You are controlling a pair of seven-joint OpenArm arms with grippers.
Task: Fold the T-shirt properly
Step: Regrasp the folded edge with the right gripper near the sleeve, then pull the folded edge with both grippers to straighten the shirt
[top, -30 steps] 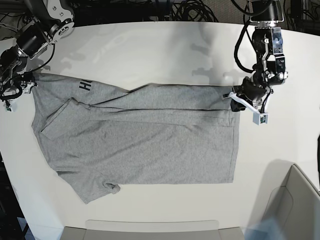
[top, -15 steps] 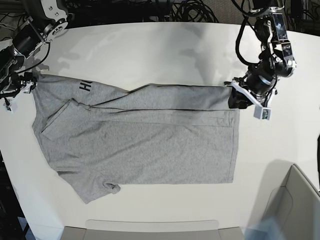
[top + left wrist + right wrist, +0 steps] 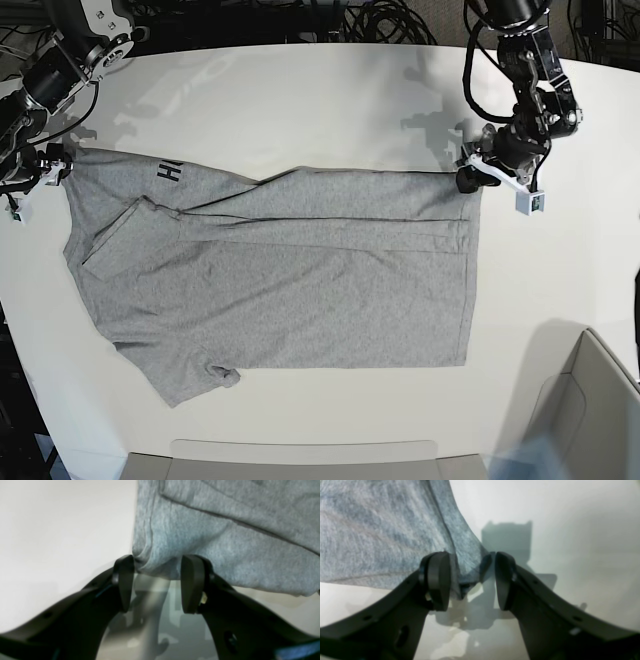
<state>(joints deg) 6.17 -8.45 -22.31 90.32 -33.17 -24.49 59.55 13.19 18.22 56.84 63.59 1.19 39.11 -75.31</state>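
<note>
Parted jaws at both ends of a half-folded shirt. At far left of the base view, right gripper (image 3: 38, 172) at the grey T-shirt (image 3: 300, 270)'s upper left corner, by the black lettering (image 3: 170, 172); seen from the right wrist camera, black fingers (image 3: 437, 580) well apart with a point of grey cloth (image 3: 467, 562) between them, just beside the left pad, clear of the right pad, not pinched. Spread flat across the middle of the white table (image 3: 330, 100), the shirt with its upper edge folded down in a long band, one short sleeve (image 3: 190, 375) jutting toward the lower left, hem running straight down the right side. At right, left gripper (image 3: 470, 182) at the upper right corner of the hem; from the left wrist camera, fingers (image 3: 125, 580) open, a rounded fold of cloth (image 3: 155, 565) sitting between the tips and touching the left tip, not squeezed. Grey bin (image 3: 590, 420) at lower right corner, well apart from the shirt.
</note>
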